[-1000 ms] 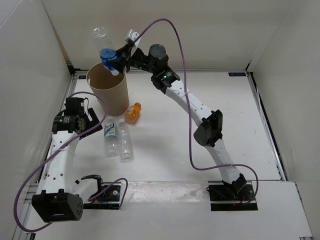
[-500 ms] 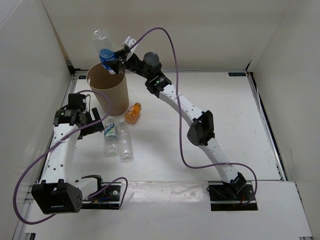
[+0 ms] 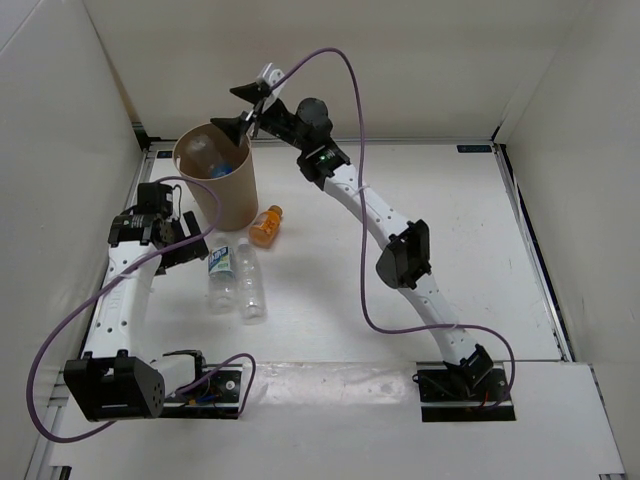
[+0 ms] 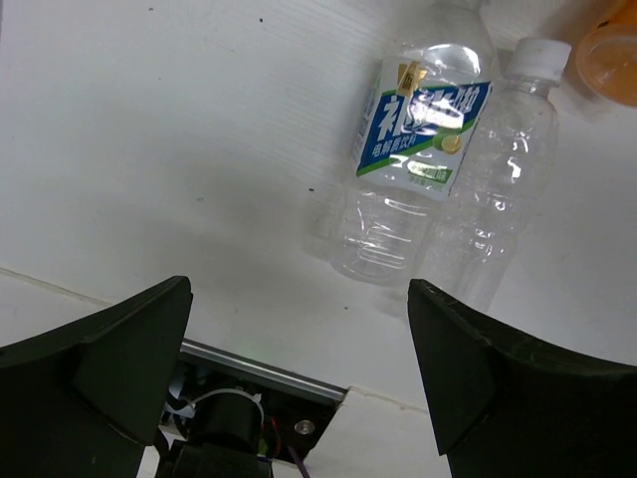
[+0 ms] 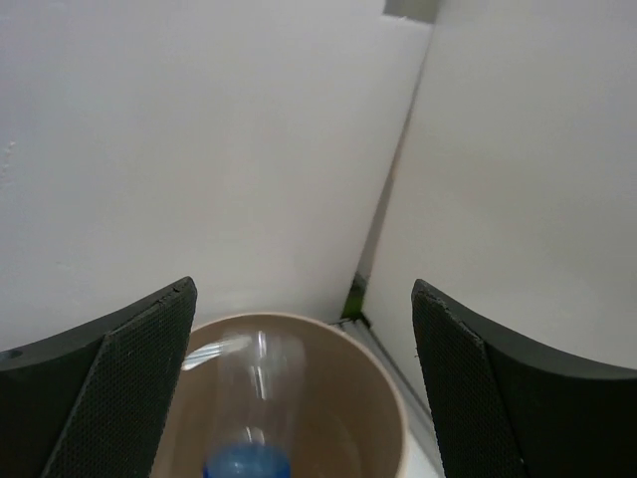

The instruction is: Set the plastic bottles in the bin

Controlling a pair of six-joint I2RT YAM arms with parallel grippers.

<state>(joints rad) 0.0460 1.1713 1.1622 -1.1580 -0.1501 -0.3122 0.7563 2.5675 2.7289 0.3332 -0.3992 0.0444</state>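
The tan bin (image 3: 236, 196) stands at the back left. A clear bottle with a blue label (image 3: 214, 161) lies inside it, blurred in the right wrist view (image 5: 254, 393) within the bin's rim (image 5: 395, 403). My right gripper (image 3: 238, 110) hangs open just above the rim (image 5: 304, 289), holding nothing. On the table lie a short orange bottle (image 3: 265, 226), a white-green labelled bottle (image 3: 220, 273) and a plain clear bottle (image 3: 250, 287). My left gripper (image 3: 187, 243) is open and empty (image 4: 297, 289), just left of the labelled bottle (image 4: 413, 164) and clear bottle (image 4: 503, 189).
White walls close in the table on the left, back and right. A purple cable loops over each arm. The left arm's base plate (image 4: 249, 418) shows at the table's near edge. The orange bottle (image 4: 612, 50) lies close to the bin's foot.
My right gripper has opened and let go of the blue-labelled bottle, which has dropped from above the rim into the bin. The left arm has barely shifted.
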